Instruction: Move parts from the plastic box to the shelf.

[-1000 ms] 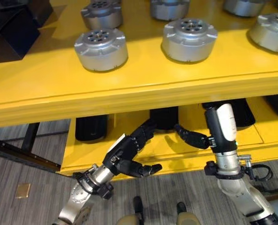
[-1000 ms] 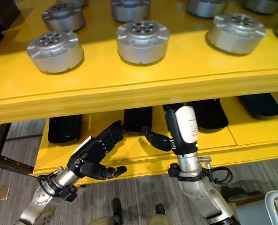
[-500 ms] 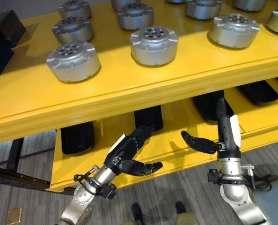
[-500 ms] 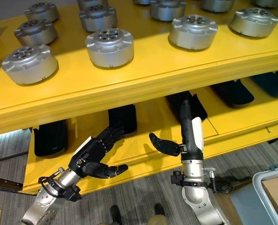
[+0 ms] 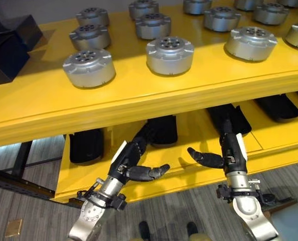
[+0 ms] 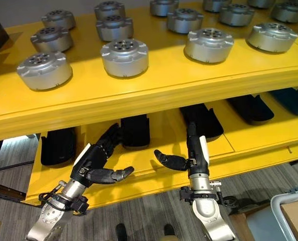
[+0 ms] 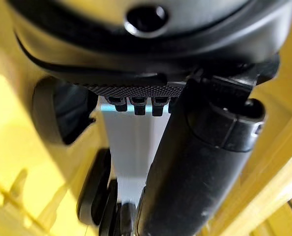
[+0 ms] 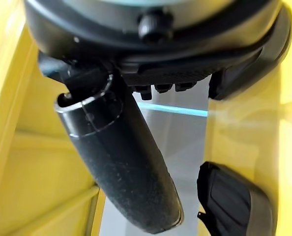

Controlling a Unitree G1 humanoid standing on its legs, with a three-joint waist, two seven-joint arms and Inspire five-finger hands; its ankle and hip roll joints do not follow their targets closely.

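- The whole picture has slid since a moment ago, so we think our head turned. The yellow shelf and the round silver parts on it did not move by themselves; more of them show at the back now.
- Our right hand has dropped a little, and both hands still reach in under the front edge of the top board. They now sit over the lower shelf.
- Both hands are empty, and the silver parts we see are already up on the top board. We judge one part is done and we now have to go back for another.
- A grey plastic box peeks in at the lower right corner of the right eye view, on the floor, well apart from both hands. We cannot see what is in it.
- Black blocks sit in a row on the lower shelf, behind our hands.
- Our left hand is about level, fingers spread and mostly straight, thumb pointing to the right. It holds nothing.
- Our right hand points level, straight ahead, fingers straight, thumb sticking out to the left. It holds nothing too.
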